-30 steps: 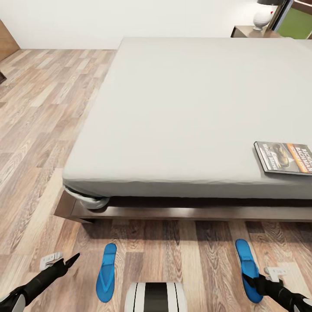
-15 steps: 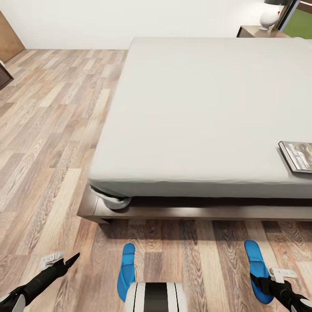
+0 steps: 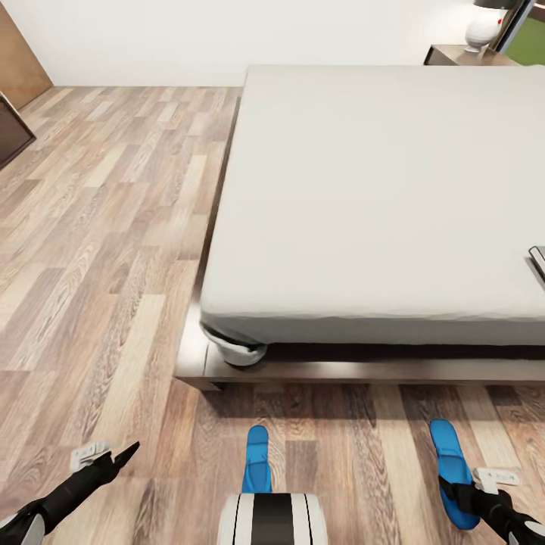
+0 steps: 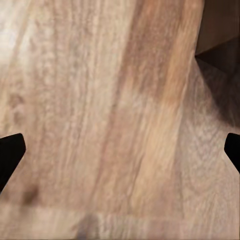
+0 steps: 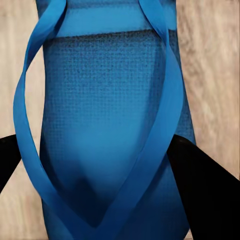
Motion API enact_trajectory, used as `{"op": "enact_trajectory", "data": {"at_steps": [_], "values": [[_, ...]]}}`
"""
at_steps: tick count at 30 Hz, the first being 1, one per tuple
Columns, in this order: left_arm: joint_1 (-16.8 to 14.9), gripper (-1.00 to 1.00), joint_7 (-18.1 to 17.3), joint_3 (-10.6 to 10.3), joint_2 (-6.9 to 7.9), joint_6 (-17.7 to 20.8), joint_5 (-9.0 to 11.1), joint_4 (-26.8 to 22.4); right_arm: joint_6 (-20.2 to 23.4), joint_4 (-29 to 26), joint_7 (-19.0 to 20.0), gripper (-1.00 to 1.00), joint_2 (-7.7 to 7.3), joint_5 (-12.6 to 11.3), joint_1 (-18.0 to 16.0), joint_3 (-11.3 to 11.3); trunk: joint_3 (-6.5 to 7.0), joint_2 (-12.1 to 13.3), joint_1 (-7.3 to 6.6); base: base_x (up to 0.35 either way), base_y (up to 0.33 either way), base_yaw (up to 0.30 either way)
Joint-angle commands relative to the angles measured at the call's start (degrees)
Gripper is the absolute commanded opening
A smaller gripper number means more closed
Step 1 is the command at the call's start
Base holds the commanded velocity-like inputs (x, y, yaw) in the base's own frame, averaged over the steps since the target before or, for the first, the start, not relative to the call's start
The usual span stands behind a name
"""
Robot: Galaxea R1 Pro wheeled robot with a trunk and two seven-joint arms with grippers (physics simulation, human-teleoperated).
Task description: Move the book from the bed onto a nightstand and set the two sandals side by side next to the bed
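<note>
Two blue sandals on the plank floor before the bed's foot.

In the head view, both sandals (image 3: 256, 460) (image 3: 453, 471) are laid with long axes pointing toward the bed (image 3: 378, 197); the right gripper (image 3: 463, 493) is set over the right one, and a sliver of the book (image 3: 539, 261) is seen at the mattress's right edge. In the left wrist view, the left gripper (image 4: 120, 152) is spread wide over bare floor (image 4: 100, 100). In the right wrist view, the straps are flanked by fingers (image 5: 200, 185); a grip cannot be confirmed.

Both arms reach low ahead; left tool (image 3: 125, 452) gapes, right tool (image 3: 460, 492) straddles a sandal (image 3: 452, 471).
</note>
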Motion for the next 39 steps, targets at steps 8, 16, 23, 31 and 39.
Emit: {"op": "enact_trajectory", "data": {"at_steps": [8, 16, 23, 31, 39], "values": [[-0.04, 1.0, -0.34, 0.15, 0.04, 0.23, 0.24, 0.09, -0.05, -0.19, -6.82, -1.0, 0.02, -0.35, -0.01, -0.17, -0.03, -0.01, -0.01, 0.0, 0.29, 0.0], [0.0, 1.0, -0.42, 0.19, 0.05, 0.31, 0.24, 0.09, -0.07, -0.3, -6.84, -1.0, 0.02, -0.29, -0.01, -0.09, -0.03, -0.01, -0.01, 0.0, 0.29, 0.0], [-0.01, 1.0, -0.43, 0.21, 0.05, 0.32, 0.24, 0.09, -0.15, -0.52, -6.84, -1.0, 0.02, -0.28, -0.01, -0.06, -0.03, -0.01, -0.01, 0.0, 0.29, 0.0], [0.01, 1.0, -0.43, 0.21, 0.05, 0.32, 0.24, 0.09, -0.16, -0.54, -6.84, -1.0, 0.02, -0.27, -0.01, -0.06, -0.03, -0.01, -0.01, 0.0, 0.29, 0.0], [0.01, 1.0, -0.43, 0.19, 0.05, 0.32, 0.24, 0.09, -0.16, -0.55, -6.84, -1.0, 0.02, -0.27, -0.01, -0.06, -0.03, -0.01, -0.01, 0.0, 0.292, 0.0]]}}
